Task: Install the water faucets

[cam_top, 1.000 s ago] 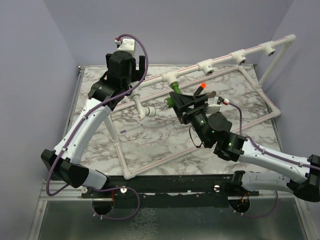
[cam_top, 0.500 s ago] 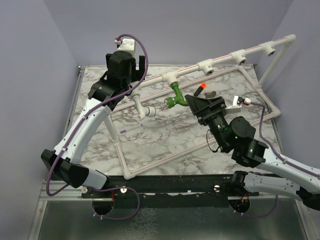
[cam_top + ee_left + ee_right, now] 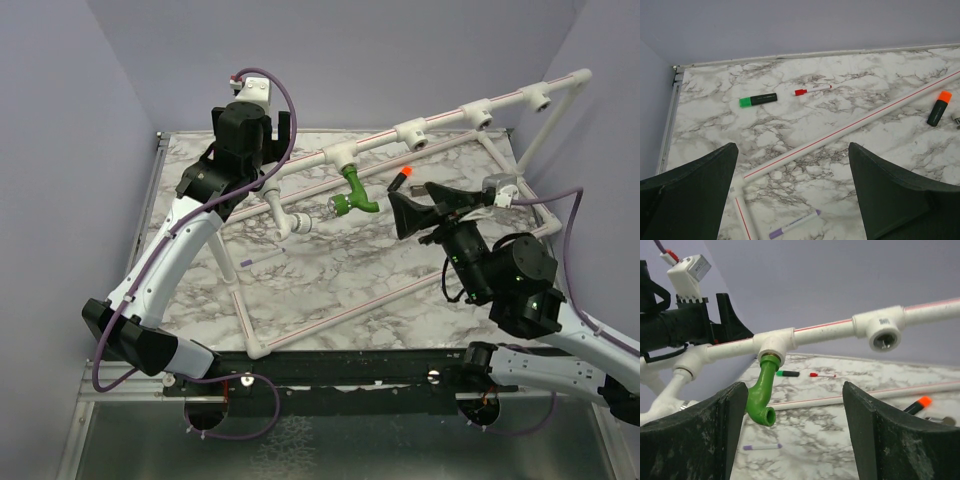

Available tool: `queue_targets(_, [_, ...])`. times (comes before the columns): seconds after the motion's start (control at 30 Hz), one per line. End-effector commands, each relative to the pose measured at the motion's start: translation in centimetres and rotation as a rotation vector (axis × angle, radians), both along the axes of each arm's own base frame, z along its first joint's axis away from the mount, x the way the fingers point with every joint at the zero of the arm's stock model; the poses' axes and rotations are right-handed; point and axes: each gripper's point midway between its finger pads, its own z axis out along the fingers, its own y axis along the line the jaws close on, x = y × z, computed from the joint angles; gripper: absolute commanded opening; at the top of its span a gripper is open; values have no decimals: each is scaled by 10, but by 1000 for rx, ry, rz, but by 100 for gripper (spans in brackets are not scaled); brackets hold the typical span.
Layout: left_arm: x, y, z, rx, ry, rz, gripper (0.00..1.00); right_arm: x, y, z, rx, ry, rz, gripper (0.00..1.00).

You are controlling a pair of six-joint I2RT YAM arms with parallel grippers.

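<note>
Shows green faucet (image 3: 356,190) hanging spout-down from a tee socket (image 3: 345,153) on the white pipe (image 3: 380,143). Finds right gripper (image 3: 397,215) just beside it, jaws apart and empty; left gripper (image 3: 792,150) likewise spread wide. Looks light, stiff, slick plastic: suggests gripping across the bent body, not the knob.

Beyond the left end effector (image 3: 792,150), a green marker (image 3: 758,100) and red pen (image 3: 812,90) lie on the table (image 3: 715,125); orange marker (image 3: 939,107) rightward.

Overhead and wrist views share the table (image 3: 320,270).
</note>
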Motion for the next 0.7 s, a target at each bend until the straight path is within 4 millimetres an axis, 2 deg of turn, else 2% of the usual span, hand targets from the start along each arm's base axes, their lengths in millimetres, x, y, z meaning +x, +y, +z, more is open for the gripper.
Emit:
queue_targets(0.0, [-11,-8,-5,22,28,-49,93,-5,6,12,-409,-205,38,82])
queue_targets(0.07, [-10,-8,-5,23,30,-49,93,-7,9,16,-527,-283,55,82])
queue_targets(0.17, [-10,-8,-6,26,31,-50,93,-13,19,12,-733,-392,115,83])
queue_targets(0.37, [-10,-7,-7,34,32,-45,93,-20,46,-11,-1098,-593,264,87])
queue_targets(0.67, [-8,-8,-8,41,36,-46,93,3,67,-31,-1456,-725,243,88])
